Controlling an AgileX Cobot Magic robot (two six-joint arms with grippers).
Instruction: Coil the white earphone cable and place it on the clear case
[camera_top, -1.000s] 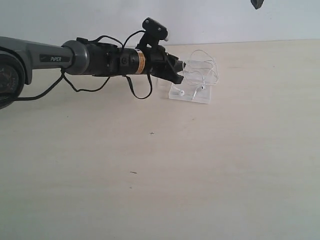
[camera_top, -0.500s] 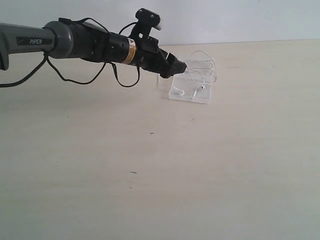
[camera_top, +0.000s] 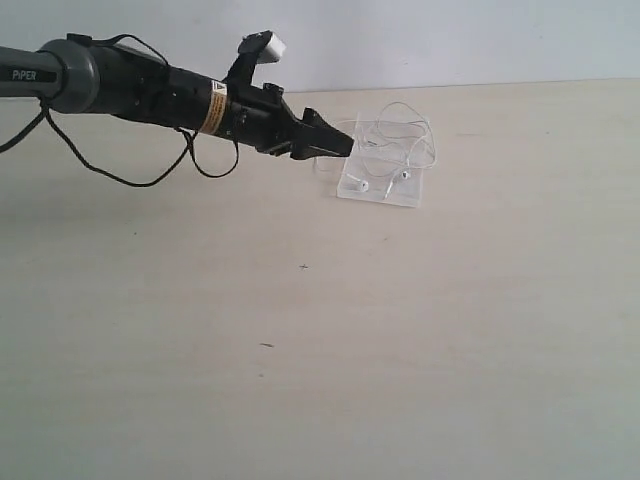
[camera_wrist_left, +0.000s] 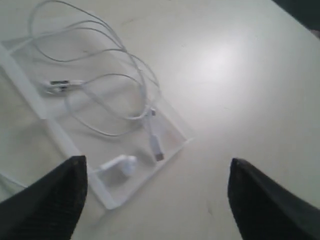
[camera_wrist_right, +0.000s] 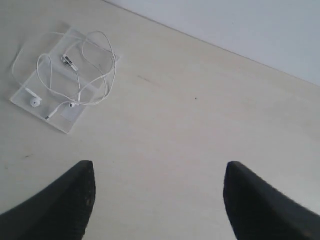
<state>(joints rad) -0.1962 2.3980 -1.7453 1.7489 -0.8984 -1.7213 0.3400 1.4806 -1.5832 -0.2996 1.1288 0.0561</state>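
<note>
The white earphone cable (camera_top: 400, 140) lies in loose loops on the clear case (camera_top: 412, 194) at the far middle of the table. Its two earbuds rest near the case's front edge. My left gripper (camera_top: 340, 146) hangs just left of the case, open and holding nothing. In the left wrist view the cable (camera_wrist_left: 127, 60) and an earbud (camera_wrist_left: 121, 163) lie on the case (camera_wrist_left: 65, 145), with the left gripper (camera_wrist_left: 157, 200) open over its corner. The right wrist view shows cable (camera_wrist_right: 95, 65) on case (camera_wrist_right: 67, 120), far from my open right gripper (camera_wrist_right: 157, 200), which is out of the exterior view.
The light wooden table (camera_top: 320, 330) runs to a pale wall at the back. The left arm's black cables (camera_top: 150, 175) hang below its forearm. Small dark specks (camera_top: 266, 345) mark the tabletop.
The left arm has drawn back to the left and lifted, its gripper leaving the case. The cable stays lying on the case.
</note>
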